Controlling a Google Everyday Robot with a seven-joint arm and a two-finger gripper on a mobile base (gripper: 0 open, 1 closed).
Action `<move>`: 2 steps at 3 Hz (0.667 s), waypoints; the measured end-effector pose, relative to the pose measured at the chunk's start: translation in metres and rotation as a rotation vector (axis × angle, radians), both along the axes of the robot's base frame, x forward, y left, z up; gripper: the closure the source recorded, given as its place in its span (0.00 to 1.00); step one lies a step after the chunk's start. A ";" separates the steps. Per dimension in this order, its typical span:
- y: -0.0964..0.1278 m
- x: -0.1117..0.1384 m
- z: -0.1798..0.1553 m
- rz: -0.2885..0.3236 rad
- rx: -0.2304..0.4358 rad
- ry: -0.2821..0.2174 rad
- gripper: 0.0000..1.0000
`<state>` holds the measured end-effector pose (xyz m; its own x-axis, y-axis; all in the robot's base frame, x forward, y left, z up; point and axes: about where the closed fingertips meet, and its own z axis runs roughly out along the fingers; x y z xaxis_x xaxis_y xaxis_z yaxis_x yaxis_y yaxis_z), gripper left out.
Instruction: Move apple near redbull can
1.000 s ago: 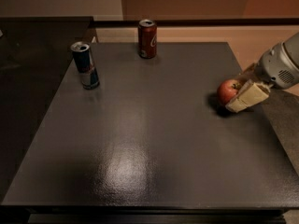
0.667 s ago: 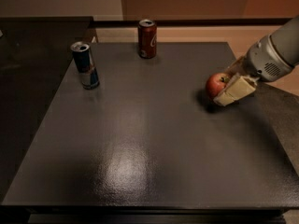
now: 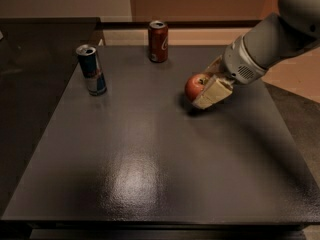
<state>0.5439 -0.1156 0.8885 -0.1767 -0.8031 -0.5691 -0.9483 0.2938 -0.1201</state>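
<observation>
The small red apple is held in my gripper just above the dark table, right of centre. The cream fingers are shut on it from the right side. The arm reaches in from the upper right. The redbull can, slim, blue and silver with an open top, stands upright at the far left of the table, well to the left of the apple.
A dark red cola can stands upright near the table's far edge, between the redbull can and the apple. The dark table has a glossy patch at the front. A darker counter lies to the left.
My gripper has carried the apple leftward across the table, from near the right edge toward the middle. Both cans have stayed put.
</observation>
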 end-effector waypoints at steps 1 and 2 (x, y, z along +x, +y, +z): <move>0.033 0.011 -0.009 0.022 0.011 -0.028 1.00; 0.064 0.025 -0.016 0.059 0.022 -0.046 1.00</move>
